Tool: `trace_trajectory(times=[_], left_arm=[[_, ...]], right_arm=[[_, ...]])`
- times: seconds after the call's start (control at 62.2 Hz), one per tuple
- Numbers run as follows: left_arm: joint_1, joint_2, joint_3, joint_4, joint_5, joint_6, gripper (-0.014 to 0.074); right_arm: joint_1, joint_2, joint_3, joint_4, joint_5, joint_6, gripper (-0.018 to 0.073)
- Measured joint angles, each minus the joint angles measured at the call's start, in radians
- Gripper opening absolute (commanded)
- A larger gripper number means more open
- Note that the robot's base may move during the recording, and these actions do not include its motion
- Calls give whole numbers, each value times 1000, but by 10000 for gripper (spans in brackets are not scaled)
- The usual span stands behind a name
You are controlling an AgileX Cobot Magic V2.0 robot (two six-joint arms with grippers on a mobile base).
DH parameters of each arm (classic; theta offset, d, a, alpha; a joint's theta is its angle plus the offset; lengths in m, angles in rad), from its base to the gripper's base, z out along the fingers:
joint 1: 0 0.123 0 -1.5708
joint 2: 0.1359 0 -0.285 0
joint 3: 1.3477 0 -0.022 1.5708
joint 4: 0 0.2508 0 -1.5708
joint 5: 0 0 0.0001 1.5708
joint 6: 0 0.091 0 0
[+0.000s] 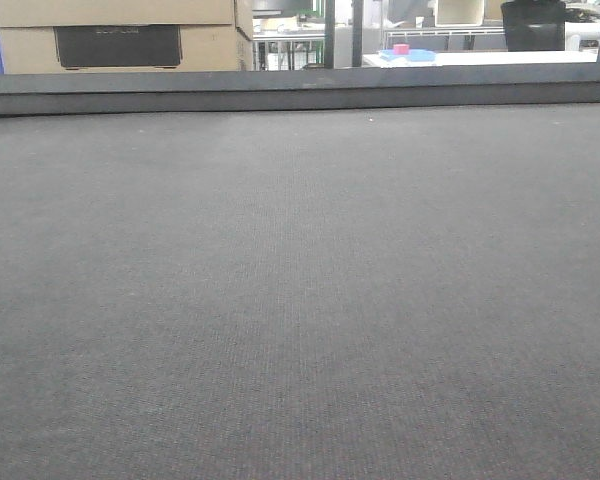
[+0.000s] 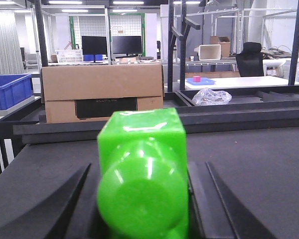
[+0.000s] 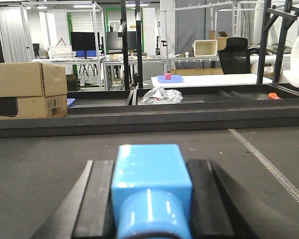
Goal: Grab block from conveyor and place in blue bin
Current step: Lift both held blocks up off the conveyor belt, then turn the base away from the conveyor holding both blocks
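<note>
The conveyor (image 1: 300,300) is a wide dark grey woven belt with a dark raised rail (image 1: 300,90) along its far edge; no block or gripper shows in the front view. In the left wrist view my left gripper (image 2: 143,168) is shut on a glossy green block (image 2: 142,144), low over the belt (image 2: 249,159). In the right wrist view my right gripper (image 3: 150,162) is shut on a light blue block (image 3: 150,174), its dark pads (image 3: 102,194) pressed to both sides, low over the belt (image 3: 40,159). A blue bin (image 2: 10,89) stands off the belt at far left.
A cardboard box (image 2: 102,92) stands just behind the rail; it also shows in the front view (image 1: 120,35). A crumpled plastic bag (image 2: 212,96) lies in a black tray beyond the rail. A stitched seam (image 3: 269,164) crosses the belt at right. Desks and racks stand behind.
</note>
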Motion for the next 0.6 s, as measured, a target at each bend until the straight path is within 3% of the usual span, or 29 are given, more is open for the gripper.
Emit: trace_trajectory(times=[0.595], left_arm=[[0,0,0,0,0,0,-111]], right_arm=[[0,0,0,0,0,0,-162]])
